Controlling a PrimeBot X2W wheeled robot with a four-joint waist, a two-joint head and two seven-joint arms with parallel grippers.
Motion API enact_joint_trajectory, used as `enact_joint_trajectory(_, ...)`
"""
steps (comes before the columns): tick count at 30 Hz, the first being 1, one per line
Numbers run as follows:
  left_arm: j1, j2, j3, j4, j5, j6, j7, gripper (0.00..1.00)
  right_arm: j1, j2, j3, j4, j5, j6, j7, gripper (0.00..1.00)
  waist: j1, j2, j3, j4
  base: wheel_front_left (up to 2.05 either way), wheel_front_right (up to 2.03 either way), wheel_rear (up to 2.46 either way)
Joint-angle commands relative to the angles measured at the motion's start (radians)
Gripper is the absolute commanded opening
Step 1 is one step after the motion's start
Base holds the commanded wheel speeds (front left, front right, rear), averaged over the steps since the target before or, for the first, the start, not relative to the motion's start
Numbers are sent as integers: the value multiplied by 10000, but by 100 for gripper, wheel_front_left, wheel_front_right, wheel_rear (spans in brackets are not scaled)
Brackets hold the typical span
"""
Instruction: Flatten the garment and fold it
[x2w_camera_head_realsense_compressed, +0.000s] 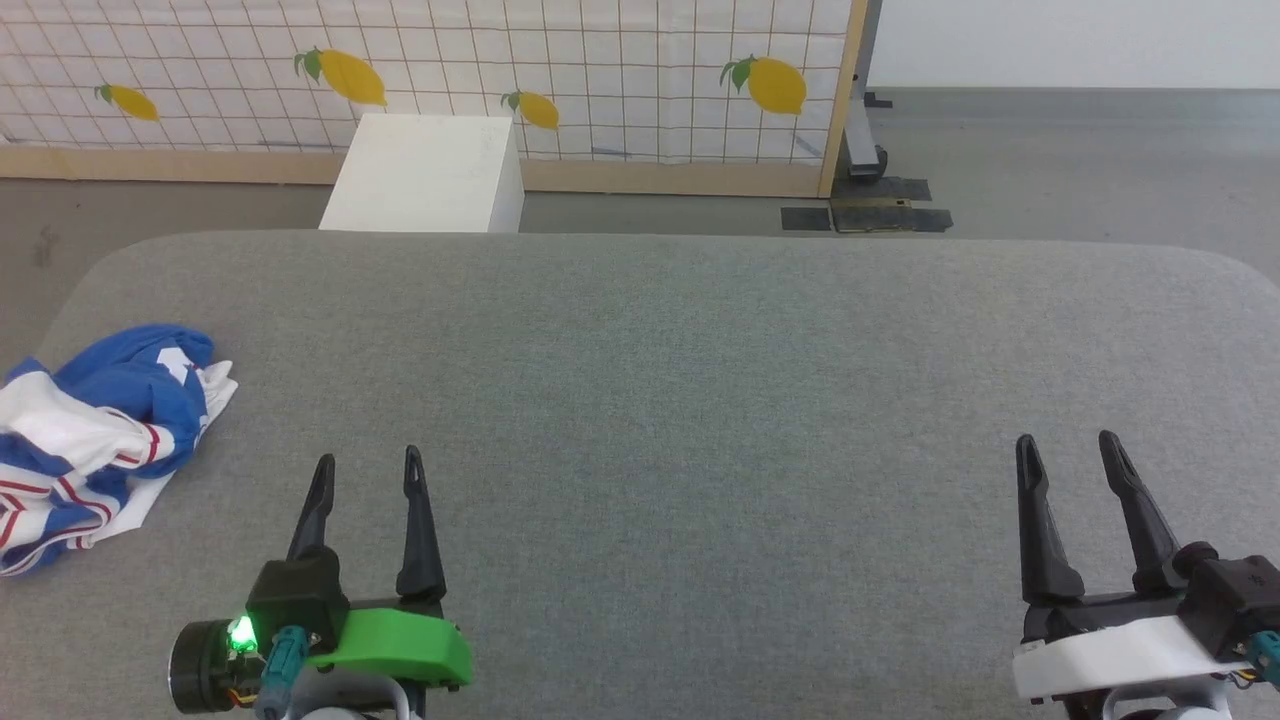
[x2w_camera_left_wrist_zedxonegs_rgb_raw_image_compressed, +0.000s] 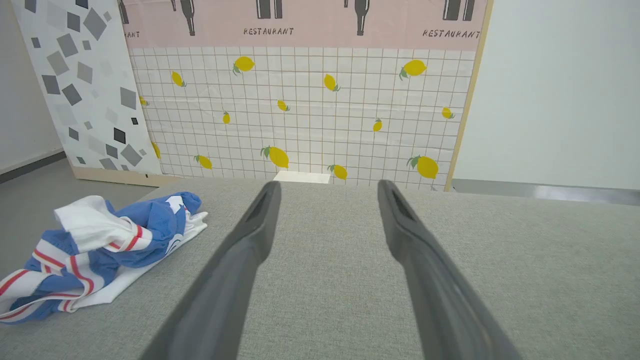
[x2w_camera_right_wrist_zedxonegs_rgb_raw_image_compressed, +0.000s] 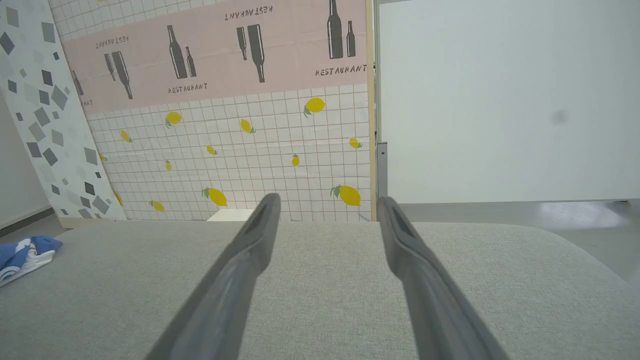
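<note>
At far left on the grey fabric bench (x2w_camera_head_realsense_compressed: 700, 380), close to its edge: the garment (x2w_camera_head_realsense_compressed: 100, 430), crumpled in a heap, blue folds mixed with white and red stripes. Just to the right and nearer the robot: the left gripper (x2w_camera_head_realsense_compressed: 368, 460), green-mounted, released, fingers parted around nothing, apart from the cloth. Behind the bench, left of centre: a white box (x2w_camera_head_realsense_compressed: 430, 175) against a lemon-patterned panel (x2w_camera_head_realsense_compressed: 600, 80). Well off at lower right: the right gripper (x2w_camera_head_realsense_compressed: 1068, 440), white-mounted, likewise released, holding nothing, over the fabric surface.
</note>
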Motion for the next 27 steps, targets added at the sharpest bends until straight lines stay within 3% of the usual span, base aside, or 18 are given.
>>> enact_joint_trajectory(1,-159,-43,2,38,-57,69,-47,100,202,13,14,27,8,-17,-57,100,0,0,-7,12,0,0,0)
enact_joint_trajectory(19,-156,-43,-1,96,63,47,-47,100,214,13,-3,242,-127,-17,-57,100,0,0,21,103,0,0,0)
enact_joint_trajectory(27,-373,-43,38,276,153,-142,-47,100,115,13,20,279,-308,-17,-57,100,0,0,199,579,0,0,0)
